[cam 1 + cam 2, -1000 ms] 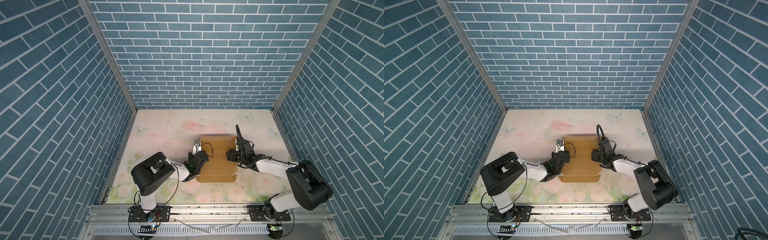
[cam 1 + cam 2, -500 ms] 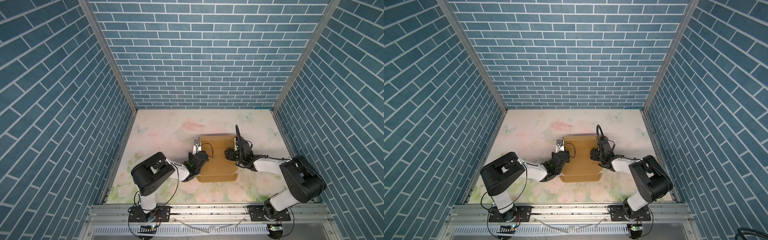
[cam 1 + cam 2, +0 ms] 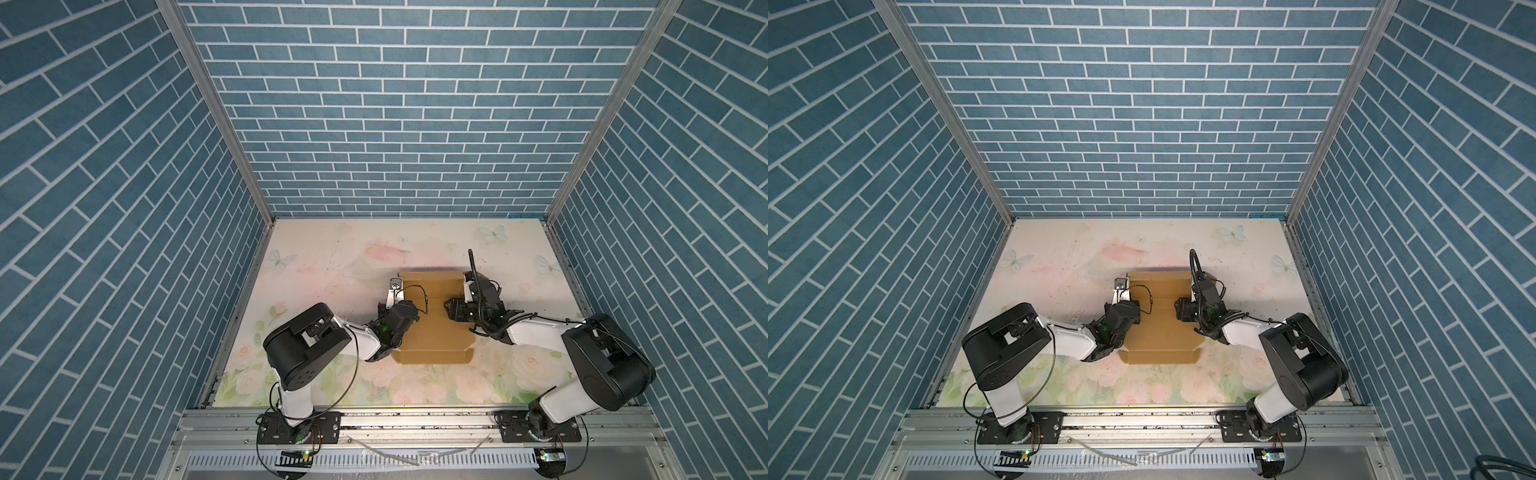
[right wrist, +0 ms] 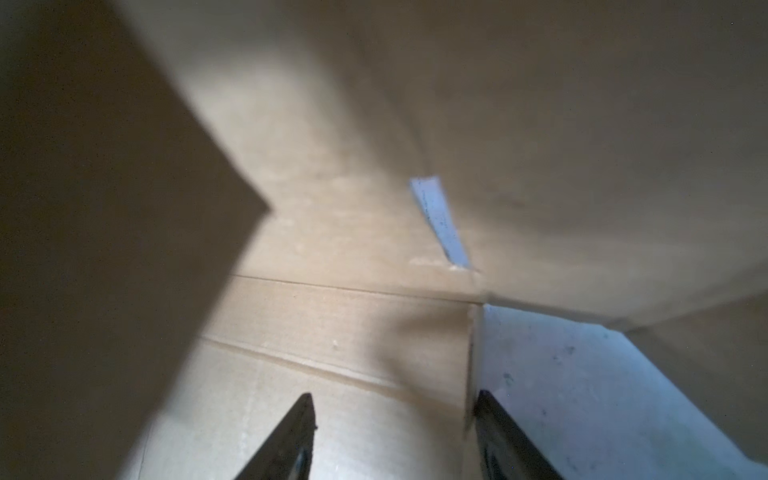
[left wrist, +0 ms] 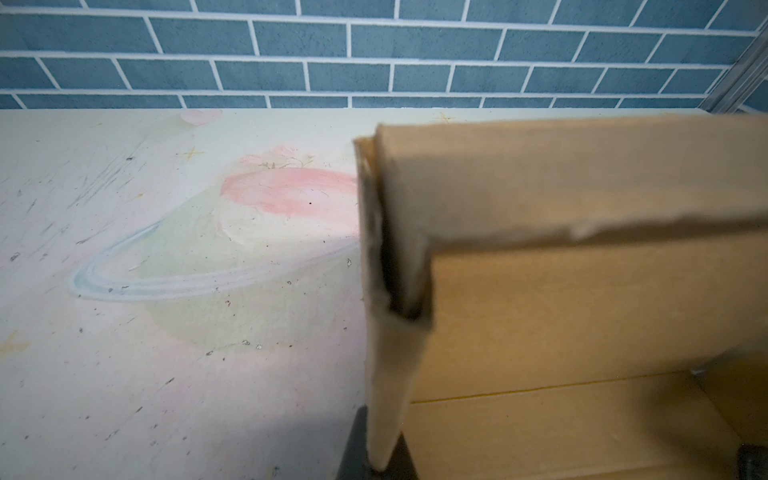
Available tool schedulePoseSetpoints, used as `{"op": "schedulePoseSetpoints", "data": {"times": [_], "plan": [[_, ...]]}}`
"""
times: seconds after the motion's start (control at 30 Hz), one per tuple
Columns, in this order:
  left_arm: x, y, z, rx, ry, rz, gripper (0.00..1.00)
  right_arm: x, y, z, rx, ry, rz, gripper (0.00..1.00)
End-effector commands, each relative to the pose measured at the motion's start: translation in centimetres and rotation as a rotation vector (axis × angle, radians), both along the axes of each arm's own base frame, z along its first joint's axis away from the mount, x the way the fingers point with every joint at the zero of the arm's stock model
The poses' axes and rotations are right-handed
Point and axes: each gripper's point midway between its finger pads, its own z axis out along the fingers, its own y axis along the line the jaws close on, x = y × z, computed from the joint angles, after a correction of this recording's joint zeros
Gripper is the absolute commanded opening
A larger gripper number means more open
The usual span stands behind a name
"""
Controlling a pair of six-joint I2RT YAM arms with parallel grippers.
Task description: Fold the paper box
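Evidently the folding is about halfway. The paper box (image 3: 436, 328) sits in the middle of the floral table (image 3: 332, 257), between the two arms, and it shows in both top views. Its far end is already raised, while the near flap (image 3: 432, 355) with its notched corners still lies flat on the table.

The left gripper (image 3: 409, 311) is at the box's left edge. In the left wrist view the left side wall (image 5: 386, 374) stands upright and runs down into the closed jaws, so the gripper appears clamped on that wall. It holds the wall against the doubled rear wall (image 5: 582, 174).

The right gripper (image 4: 395, 395) reaches in from the opposite side, low over the box floor. Its dark fingers (image 4: 299, 428) are apart, and the floor's right edge lies between them, close to one finger. Nothing is pinched there. The cardboard panels ahead of it are close and blurred, so how they overlap cannot be told.

The step in hand looks like setting up the side walls, with the left one secured and the right one pending. The next move probably calls for the right jaws to open wider again. Meanwhile the left grip would steady the box so it does not slide or spring open.
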Motion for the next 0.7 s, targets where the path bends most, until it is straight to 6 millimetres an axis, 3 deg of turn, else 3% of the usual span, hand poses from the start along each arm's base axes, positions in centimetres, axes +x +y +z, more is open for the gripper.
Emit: {"op": "schedulePoseSetpoints", "data": {"times": [0.0, 0.33, 0.67], "plan": [[-1.5, 0.7, -4.2, 0.097, 0.128, -0.039, 0.03, -0.2, 0.8, 0.7, -0.005, -0.029, 0.051, 0.6], [-1.6, 1.1, -4.3, 0.097, 0.13, -0.028, 0.03, -0.2, 1.3, 1.1, -0.01, -0.028, 0.065, 0.59], [-1.7, 2.0, -3.9, 0.111, 0.12, -0.003, 0.03, -3.9, -1.4, 3.0, -0.061, 0.013, 0.065, 0.6]]}}
